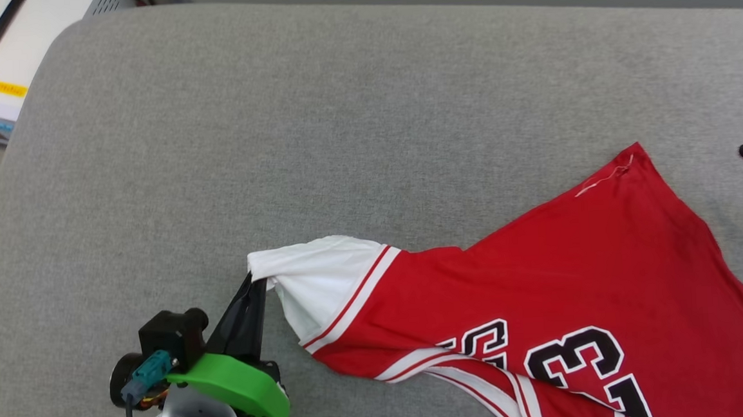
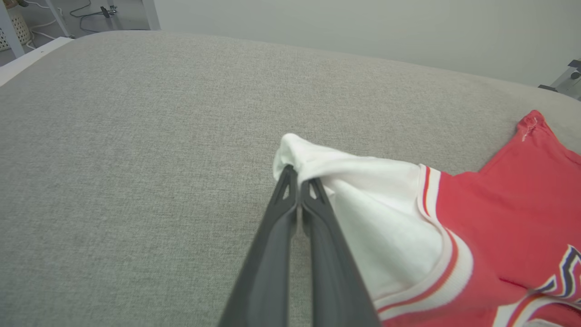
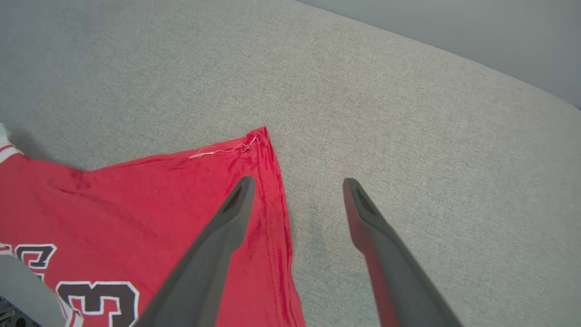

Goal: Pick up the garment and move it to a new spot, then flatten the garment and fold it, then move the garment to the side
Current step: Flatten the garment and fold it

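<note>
On grey cushion [image 1: 275, 111], pale wall [image 2: 363, 27] behind: left gripper [image 2: 298, 177] pinches white sleeve [image 2: 363, 204] of garment [image 1: 575, 273]; right gripper [image 3: 299, 182] wide, empty.

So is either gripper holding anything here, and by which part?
The left gripper is shut on the shirt, pinching the tip of its white sleeve. The right gripper is open and holds nothing.

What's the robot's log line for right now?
left gripper: shut on garment at white sleeve | right gripper: open near red corner | garment: lying on grey cushion
</note>
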{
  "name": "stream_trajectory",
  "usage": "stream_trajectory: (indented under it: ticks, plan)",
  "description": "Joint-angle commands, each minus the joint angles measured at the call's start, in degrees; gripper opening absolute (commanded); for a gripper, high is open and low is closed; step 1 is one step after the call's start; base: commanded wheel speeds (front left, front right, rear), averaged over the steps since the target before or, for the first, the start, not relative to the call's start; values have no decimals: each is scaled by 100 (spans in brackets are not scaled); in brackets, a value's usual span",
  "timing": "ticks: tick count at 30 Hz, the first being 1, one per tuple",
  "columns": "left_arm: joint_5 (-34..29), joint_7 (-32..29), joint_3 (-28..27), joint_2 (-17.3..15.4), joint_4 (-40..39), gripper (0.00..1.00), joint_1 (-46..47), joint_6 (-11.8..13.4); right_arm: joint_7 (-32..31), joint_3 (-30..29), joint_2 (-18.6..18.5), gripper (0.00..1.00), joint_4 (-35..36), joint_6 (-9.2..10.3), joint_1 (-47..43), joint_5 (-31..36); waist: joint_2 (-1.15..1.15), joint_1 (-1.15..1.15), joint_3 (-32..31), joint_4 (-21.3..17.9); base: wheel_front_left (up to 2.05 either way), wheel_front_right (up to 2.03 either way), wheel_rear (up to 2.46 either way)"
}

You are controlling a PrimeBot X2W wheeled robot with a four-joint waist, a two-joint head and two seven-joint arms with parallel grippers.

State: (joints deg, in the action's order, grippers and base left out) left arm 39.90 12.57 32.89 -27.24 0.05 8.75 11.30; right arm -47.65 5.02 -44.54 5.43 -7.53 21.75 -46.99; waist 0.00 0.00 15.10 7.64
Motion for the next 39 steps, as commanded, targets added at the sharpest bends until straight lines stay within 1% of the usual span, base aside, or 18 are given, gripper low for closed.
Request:
stream_trajectory:
  ticks: [1, 4, 6, 10, 14, 18, 20, 22, 23, 24, 26, 31, 36, 39]
  plan:
    - [-114, 33, 0, 50, 9, 0, 133, -33, -163, 182, 71, 100, -151, 4, 236, 80, 0, 0, 250, 183, 0, 0, 0]
    - [-154, 57, 30, 132, 17, 0, 257, -60, -376, 631, 178, 100, -516, 4, 731, 279, 0, 0, 419, 248, 0, 0, 0]
    - [-178, 72, 53, 190, 36, 0, 346, -89, -410, 882, 336, 100, -836, 4, 1033, 339, 0, 0, 527, 295, 0, 0, 0]
    - [-220, 96, 114, 304, 105, 0, 541, -182, -251, 1289, 635, 100, -1488, 4, 1547, 431, 0, 0, 736, 427, 0, 0, 0]
    - [-248, 118, 145, 399, 194, 0, 701, -249, -7, 1582, 791, 100, -2118, 4, 1817, 460, 0, 0, 894, 531, 0, 0, 0]
    - [-269, 141, 166, 467, 299, 0, 784, -299, 90, 2009, 777, 100, -2593, 4, 1768, 440, 0, 0, 968, 612, 0, 0, 0]
    - [-276, 152, 168, 491, 347, 0, 799, -311, -37, 2302, 720, 100, -2727, 4, 1617, 303, 0, 0, 967, 627, 0, 0, 0]
    - [-280, 163, 169, 515, 387, 0, 804, -319, -42, 2477, 650, 100, -2790, 4, 1509, 150, 0, 0, 953, 632, 0, 0, 0]
    - [-279, 167, 163, 522, 402, 0, 799, -319, 7, 2520, 629, 44, -2791, 4, 1495, 97, 0, 0, 943, 623, 0, 0, 0]
    - [-274, 172, 151, 526, 422, 0, 786, -318, 148, 2537, 618, 0, -2797, 4, 1502, 41, 0, 0, 920, 598, 0, 0, 0]
    - [-267, 180, 138, 524, 459, 0, 767, -326, 422, 2546, 601, 0, -2816, 4, 1561, -27, 0, 0, 875, 559, 0, 0, 0]
    - [-253, 192, 84, 460, 558, 0, 703, -327, 1425, 2560, 685, 0, -2763, 4, 1788, -135, 0, 0, 572, 364, 0, 0, 0]
    - [-272, 168, 35, 272, 512, 0, 604, -297, 2247, 2613, 630, 0, -2564, 4, 1884, -374, 0, 0, 139, 106, 0, 0, 0]
    - [-242, 120, -35, 128, 366, 0, 546, -267, 2622, 2670, 513, 0, -2320, 4, 1843, -479, 0, 0, -96, -17, 0, 0, 0]
